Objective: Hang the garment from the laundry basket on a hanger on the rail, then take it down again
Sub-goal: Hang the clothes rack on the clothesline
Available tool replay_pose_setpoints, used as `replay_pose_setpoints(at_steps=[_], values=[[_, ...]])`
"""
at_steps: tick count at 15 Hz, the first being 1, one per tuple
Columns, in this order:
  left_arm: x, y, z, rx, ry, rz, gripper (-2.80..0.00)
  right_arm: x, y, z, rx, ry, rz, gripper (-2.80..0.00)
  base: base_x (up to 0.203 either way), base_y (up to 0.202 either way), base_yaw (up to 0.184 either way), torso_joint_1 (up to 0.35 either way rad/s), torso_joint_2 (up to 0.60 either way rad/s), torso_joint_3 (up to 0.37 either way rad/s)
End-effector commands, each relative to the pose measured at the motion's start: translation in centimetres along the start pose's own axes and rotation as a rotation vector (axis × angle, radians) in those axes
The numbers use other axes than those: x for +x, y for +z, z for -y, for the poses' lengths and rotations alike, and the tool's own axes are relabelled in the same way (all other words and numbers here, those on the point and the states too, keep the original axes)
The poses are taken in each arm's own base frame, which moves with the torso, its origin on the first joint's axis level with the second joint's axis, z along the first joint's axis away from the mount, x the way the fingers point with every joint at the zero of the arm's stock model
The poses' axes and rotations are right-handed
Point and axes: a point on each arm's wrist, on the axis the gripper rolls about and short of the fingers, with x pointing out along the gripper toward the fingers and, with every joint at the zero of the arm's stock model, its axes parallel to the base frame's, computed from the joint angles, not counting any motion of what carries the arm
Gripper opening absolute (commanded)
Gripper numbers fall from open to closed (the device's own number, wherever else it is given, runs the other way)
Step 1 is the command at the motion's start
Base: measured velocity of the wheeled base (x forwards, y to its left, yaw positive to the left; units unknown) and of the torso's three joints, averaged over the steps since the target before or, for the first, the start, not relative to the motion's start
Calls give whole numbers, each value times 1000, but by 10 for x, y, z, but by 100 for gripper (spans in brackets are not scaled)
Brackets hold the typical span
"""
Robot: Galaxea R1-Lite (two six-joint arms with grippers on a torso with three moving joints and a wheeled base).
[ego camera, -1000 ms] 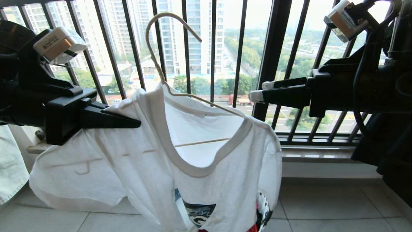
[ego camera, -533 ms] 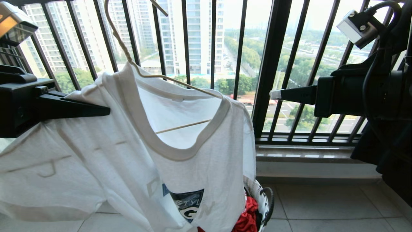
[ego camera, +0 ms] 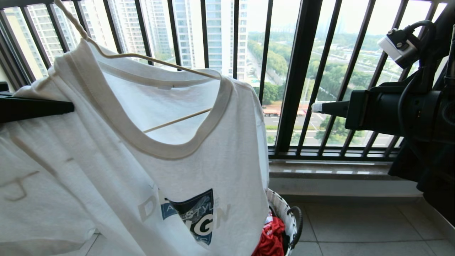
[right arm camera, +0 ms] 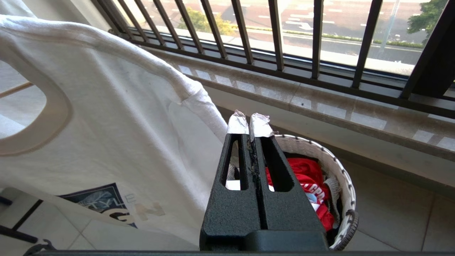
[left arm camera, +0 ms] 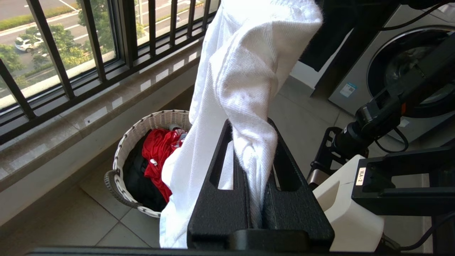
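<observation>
The garment, a white T-shirt with a dark blue chest print, hangs on the thin cream hanger, whose hook runs out of the head view's top left. At the left edge my left gripper is shut on the shirt's shoulder cloth; the left wrist view shows white fabric bunched between its jaws. Right of the shirt and apart from it, my right gripper is shut with nothing in it. The laundry basket stands on the floor below the shirt. The rail is out of view.
A black barred window railing and a stone sill run behind the shirt. A red garment lies in the basket. A washing machine stands behind the right arm. Pale tiles cover the floor.
My left gripper has carried the shirt and hanger up and to the left, taking the hook out of the picture. The right gripper has shut and drawn back to the right.
</observation>
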Motion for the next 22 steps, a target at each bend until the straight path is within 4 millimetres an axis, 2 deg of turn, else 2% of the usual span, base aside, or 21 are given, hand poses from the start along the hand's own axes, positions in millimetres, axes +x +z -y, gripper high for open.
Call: replay_pose_setpoints(at_steps=[1, 4, 7, 10, 15, 19, 22], values=[[-5, -10, -3, -46, 22, 8, -280, 8, -3, 3, -31, -8, -20, -280, 0, 0, 0, 0, 0, 0], [-9, -27, -9, -119, 42, 8, -280, 8, -7, 7, -27, -34, -31, -280, 0, 0, 0, 0, 0, 0], [-9, -21, -2, -90, 29, 18, -280, 8, -6, 9, -30, -42, -27, -280, 0, 0, 0, 0, 0, 0], [0, -22, -4, -114, -88, 36, -280, 11, -10, 11, -49, -45, -45, -280, 0, 0, 0, 0, 0, 0], [17, -30, -12, -184, -182, 6, -280, 13, -12, 12, -51, -50, -55, -280, 0, 0, 0, 0, 0, 0], [21, -34, 6, -182, -271, 15, -280, 11, -11, 14, -49, -56, -48, -280, 0, 0, 0, 16, -152, -220], [22, -36, 15, -174, -298, 12, -280, 5, -7, 15, -50, -65, -27, -280, 0, 0, 0, 97, -483, -350]])
